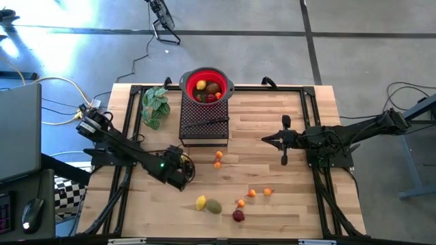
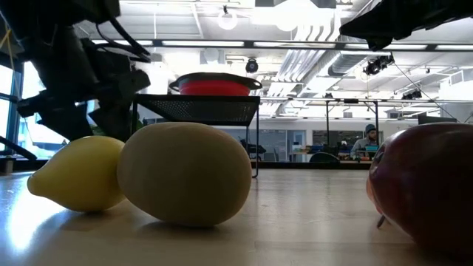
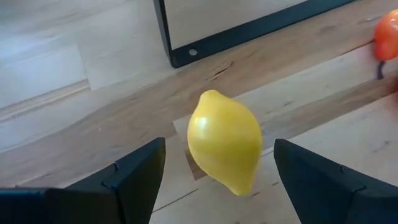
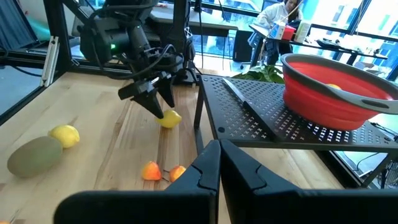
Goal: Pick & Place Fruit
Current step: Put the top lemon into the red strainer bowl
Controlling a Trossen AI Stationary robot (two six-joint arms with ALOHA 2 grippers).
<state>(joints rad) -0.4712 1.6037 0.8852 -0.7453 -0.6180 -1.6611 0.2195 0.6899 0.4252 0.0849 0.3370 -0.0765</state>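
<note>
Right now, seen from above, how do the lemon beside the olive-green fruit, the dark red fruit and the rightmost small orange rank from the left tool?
1. Lemon, beside the olive-green fruit, nearest the left tool.
2. Dark red fruit, farther right.
3. Rightmost small orange, on the right arm's side.

Scattered over the desk (image 1: 286, 197): yellow lemon (image 1: 201, 202) touching olive-green fruit (image 1: 214, 206) near the front edge; dark red fruit (image 1: 238, 216) just beside; three tiny orange ones (image 1: 251, 193) close by; two more orange ones (image 1: 218, 159) mid-desk. Another lemon (image 3: 225, 140) between the left tool's fingers (image 3: 138, 174). Several fruits (image 1: 206, 88) piled in the red bowl (image 1: 225, 76) at the back edge.
</note>
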